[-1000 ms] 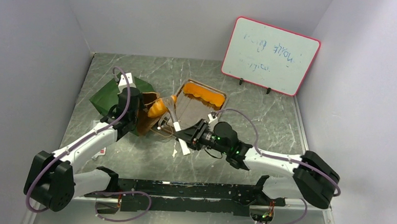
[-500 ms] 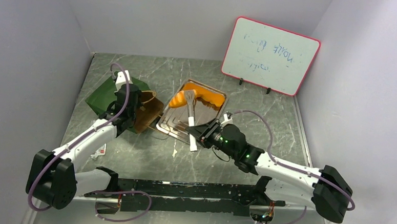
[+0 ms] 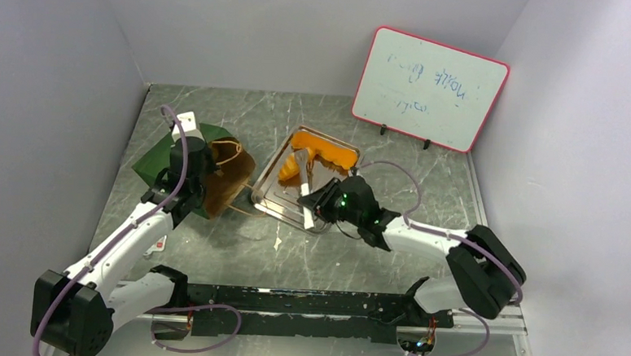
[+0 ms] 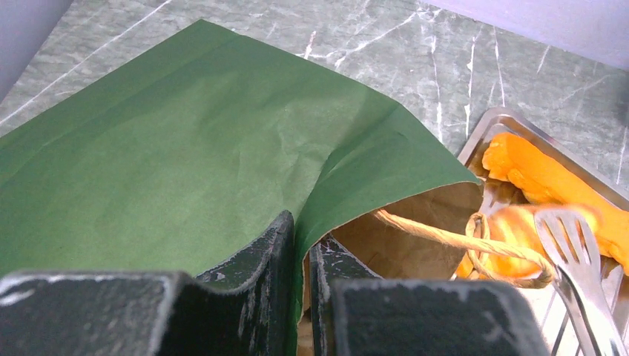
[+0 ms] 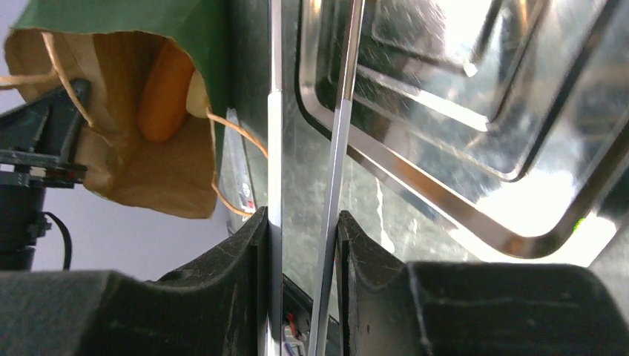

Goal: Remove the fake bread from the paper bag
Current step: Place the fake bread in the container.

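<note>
The dark green paper bag [image 3: 165, 158] lies on its side with its brown mouth [image 3: 229, 177] facing the tray. My left gripper [image 3: 188, 181] is shut on the bag's rim [image 4: 300, 248], one finger outside and one inside. My right gripper [image 3: 319, 204] is shut on metal tongs [image 3: 304, 185], both tong arms between its fingers [image 5: 303, 222]. The tong tips rest at an orange fake bread [image 3: 290, 168] on the steel tray [image 3: 266, 198], beside a longer orange bread [image 3: 326, 150]. Another orange bread [image 5: 162, 93] shows inside the bag.
A whiteboard with a red frame [image 3: 429, 88] leans at the back right. The bag's twisted handle [image 4: 445, 231] hangs across its mouth toward the tray. A small white scrap [image 3: 278, 243] lies in front of the tray, and a white label [image 3: 160, 240] lies near the left arm.
The right arm carried a bread in the tongs from the bag's mouth over to the tray. The left gripper drew the bag rim back to the left and higher.
</note>
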Robot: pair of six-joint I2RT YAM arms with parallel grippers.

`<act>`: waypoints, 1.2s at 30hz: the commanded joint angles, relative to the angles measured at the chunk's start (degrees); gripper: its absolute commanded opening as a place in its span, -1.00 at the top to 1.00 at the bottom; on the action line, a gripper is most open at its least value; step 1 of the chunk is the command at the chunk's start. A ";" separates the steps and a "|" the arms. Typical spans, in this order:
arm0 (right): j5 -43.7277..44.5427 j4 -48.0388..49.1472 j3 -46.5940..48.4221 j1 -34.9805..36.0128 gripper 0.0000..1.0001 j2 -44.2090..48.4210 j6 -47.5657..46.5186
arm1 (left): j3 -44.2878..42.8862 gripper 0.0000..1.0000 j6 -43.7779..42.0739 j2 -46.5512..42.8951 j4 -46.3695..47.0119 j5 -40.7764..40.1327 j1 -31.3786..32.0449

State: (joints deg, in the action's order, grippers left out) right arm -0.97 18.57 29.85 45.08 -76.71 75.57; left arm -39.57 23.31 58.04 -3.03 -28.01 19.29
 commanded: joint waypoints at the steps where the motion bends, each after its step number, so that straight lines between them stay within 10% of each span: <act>1: -11.30 3.70 6.01 -4.55 1.00 -4.13 -6.44 | 0.51 0.86 -0.90 -0.78 1.59 2.17 -0.50; 16: -25.03 7.36 7.56 -9.96 1.00 -11.10 -5.98 | -1.20 0.86 -1.03 0.23 1.74 3.48 -0.48; 29: -29.15 12.17 1.77 -14.58 0.22 -11.23 -3.05 | -1.03 0.86 -0.11 0.13 1.62 4.39 -0.49; 36: -30.45 14.68 -0.35 -16.03 0.17 -11.26 -1.48 | -0.50 0.86 0.60 0.10 1.83 4.89 -0.48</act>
State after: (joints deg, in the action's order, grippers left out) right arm -29.45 29.47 30.28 29.98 -88.27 73.03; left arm -39.55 22.98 58.52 -2.96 -24.75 19.27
